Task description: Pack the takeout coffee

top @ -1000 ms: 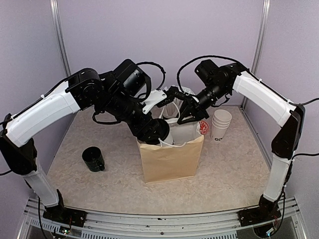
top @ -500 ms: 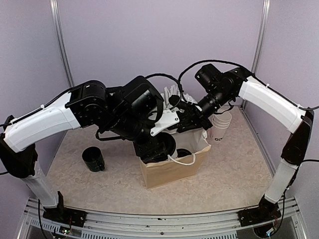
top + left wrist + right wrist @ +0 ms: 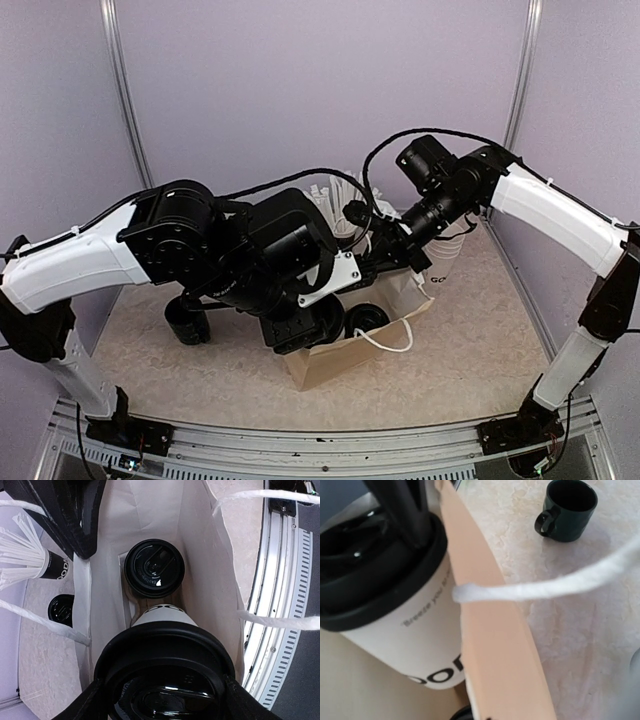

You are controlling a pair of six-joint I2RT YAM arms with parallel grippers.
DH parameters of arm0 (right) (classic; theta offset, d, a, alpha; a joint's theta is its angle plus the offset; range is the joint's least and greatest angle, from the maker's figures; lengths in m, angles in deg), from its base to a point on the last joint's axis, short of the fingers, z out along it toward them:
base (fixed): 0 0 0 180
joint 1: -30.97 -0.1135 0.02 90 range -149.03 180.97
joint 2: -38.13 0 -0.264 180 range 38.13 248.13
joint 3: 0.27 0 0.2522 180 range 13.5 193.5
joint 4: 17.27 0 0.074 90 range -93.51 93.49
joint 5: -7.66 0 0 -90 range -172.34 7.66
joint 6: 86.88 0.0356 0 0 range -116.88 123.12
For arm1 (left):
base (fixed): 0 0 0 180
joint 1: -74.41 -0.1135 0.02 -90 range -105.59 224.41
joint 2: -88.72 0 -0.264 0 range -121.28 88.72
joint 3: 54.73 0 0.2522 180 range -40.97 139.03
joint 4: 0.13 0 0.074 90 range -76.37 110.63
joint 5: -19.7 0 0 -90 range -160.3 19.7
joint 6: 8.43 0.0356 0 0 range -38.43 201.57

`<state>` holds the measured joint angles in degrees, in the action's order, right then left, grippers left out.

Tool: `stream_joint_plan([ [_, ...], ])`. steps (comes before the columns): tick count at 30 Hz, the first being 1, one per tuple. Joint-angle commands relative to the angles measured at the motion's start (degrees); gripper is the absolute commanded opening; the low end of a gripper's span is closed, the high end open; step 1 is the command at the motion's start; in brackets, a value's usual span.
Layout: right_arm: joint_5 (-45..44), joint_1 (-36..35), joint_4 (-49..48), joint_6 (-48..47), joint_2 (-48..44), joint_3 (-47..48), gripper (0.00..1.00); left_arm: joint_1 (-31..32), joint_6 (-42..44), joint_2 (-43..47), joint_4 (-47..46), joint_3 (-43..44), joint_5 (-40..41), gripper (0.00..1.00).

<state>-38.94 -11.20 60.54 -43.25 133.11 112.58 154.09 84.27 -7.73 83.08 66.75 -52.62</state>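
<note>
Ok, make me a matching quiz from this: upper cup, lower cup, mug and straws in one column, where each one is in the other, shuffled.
Things:
1. upper cup
2. lower cup
3. mug
4. straws

Places:
A. in a black cup outside the bag
B. standing deep inside the bag
C. gripped at its lid by the left hand
D. on the table, apart from the bag

Pairs: 1-C, 2-B, 3-D, 4-A

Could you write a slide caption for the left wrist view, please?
The left gripper holds a lidded white cup partly inside the paper bag, above a second lidded cup at its bottom.
</note>
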Motion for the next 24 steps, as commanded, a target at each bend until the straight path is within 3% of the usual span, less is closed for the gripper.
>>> stream_joint_plan([
  [1, -0.05, -1.05, -1.77, 3.54, -2.16, -1.00, 0.00, 1.39, -3.14, -2.05, 3.59, 1.34, 4.20, 0.62],
  [24, 3.80, -4.91, -3.00, 8.70, -8.06, -5.31, 0.03, 5.48, -6.31, -7.15, 6.92, 0.27, 10.30, 0.61],
])
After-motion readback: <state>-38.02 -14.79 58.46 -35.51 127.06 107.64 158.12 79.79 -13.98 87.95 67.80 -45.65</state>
